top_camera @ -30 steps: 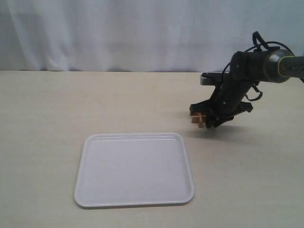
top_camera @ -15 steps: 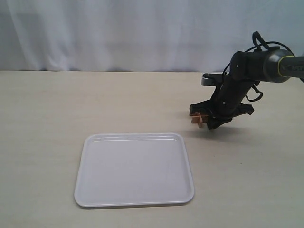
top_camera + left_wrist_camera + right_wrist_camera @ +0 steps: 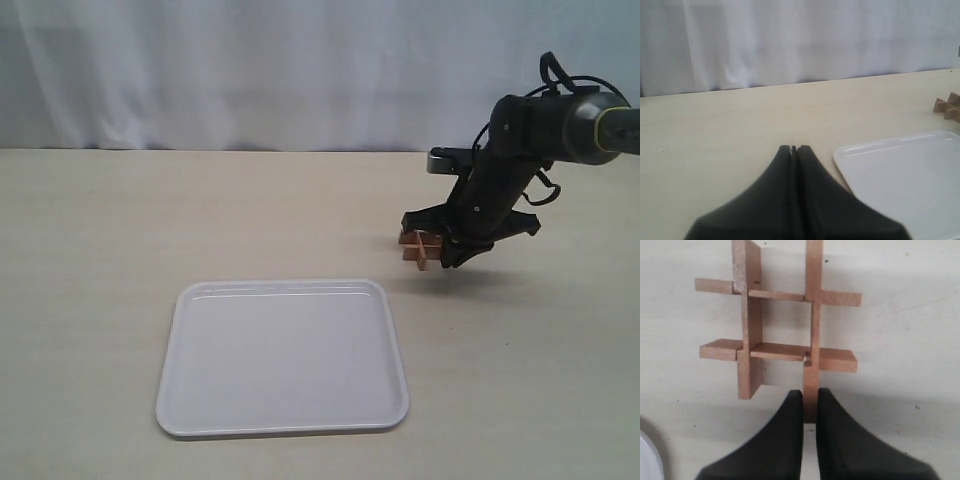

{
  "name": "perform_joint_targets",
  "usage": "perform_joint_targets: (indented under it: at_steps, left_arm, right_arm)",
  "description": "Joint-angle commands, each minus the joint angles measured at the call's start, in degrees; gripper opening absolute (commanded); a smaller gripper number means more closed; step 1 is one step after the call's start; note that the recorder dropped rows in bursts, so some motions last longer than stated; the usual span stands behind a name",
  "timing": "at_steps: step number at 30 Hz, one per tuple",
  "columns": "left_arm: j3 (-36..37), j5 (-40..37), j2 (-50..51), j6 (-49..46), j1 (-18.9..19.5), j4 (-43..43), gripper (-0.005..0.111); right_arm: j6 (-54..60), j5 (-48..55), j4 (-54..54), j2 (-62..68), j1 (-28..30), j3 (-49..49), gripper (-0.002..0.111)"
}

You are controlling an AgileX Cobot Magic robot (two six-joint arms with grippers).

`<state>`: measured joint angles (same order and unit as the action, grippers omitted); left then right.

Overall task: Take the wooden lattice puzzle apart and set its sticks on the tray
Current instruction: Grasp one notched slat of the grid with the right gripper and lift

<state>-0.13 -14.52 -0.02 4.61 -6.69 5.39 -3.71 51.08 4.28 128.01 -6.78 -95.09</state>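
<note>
The wooden lattice puzzle [image 3: 417, 248] is a small light-brown hash of four interlocked sticks, resting on the table beyond the tray's far right corner. My right gripper [image 3: 437, 252] is shut on the end of one stick [image 3: 811, 407]; the whole lattice [image 3: 780, 325] still hangs together in the right wrist view. The white tray [image 3: 284, 357] lies empty in the near middle of the table. My left gripper [image 3: 794, 149] is shut with nothing in it, near the tray's corner [image 3: 850, 155]; the lattice [image 3: 948, 106] shows far off in that view.
A white curtain [image 3: 250, 70] closes off the back of the beige table [image 3: 90, 260]. The right arm [image 3: 530, 140] reaches in from the right edge.
The right gripper has lifted slightly and shifted right a little, while the lattice has stayed in place. The tray has not moved.
</note>
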Motion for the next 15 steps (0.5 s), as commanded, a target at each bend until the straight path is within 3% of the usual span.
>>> perform_joint_targets:
  at_steps: [1, 15]
  left_arm:
    - [0.13, 0.63, 0.02, 0.18, -0.06, -0.02, 0.000]
    - [0.13, 0.63, 0.02, 0.18, -0.06, -0.02, 0.000]
  right_arm:
    - [-0.43, 0.59, -0.56, -2.00, 0.02, -0.17, 0.004]
    - [-0.09, 4.08, -0.56, -6.22, 0.02, -0.17, 0.004]
